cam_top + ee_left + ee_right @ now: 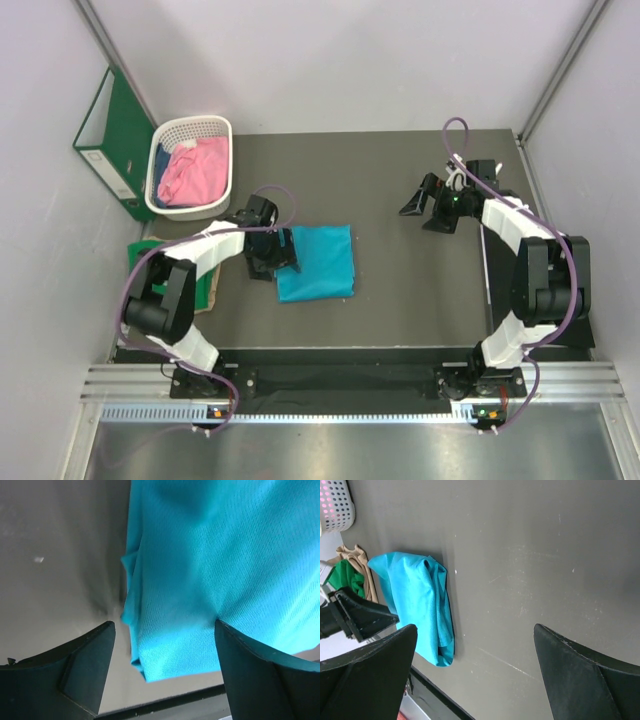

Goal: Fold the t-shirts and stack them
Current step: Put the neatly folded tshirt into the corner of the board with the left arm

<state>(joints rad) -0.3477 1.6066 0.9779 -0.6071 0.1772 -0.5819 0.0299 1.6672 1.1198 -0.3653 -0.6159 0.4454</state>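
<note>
A folded teal-blue t-shirt lies flat on the dark table, left of centre. My left gripper hovers at its left edge, open. In the left wrist view its fingers stand wide apart on either side of the shirt's near corner, gripping nothing. A green t-shirt lies bunched at the table's left edge, partly hidden by the left arm. A pink t-shirt sits in the basket. My right gripper is open over bare table at the back right, far from the teal shirt.
A white lattice basket stands at the back left, with a green ring binder leaning on the wall beside it. A tan cloth lies next to the green shirt. The table's front edge runs just below the left fingers.
</note>
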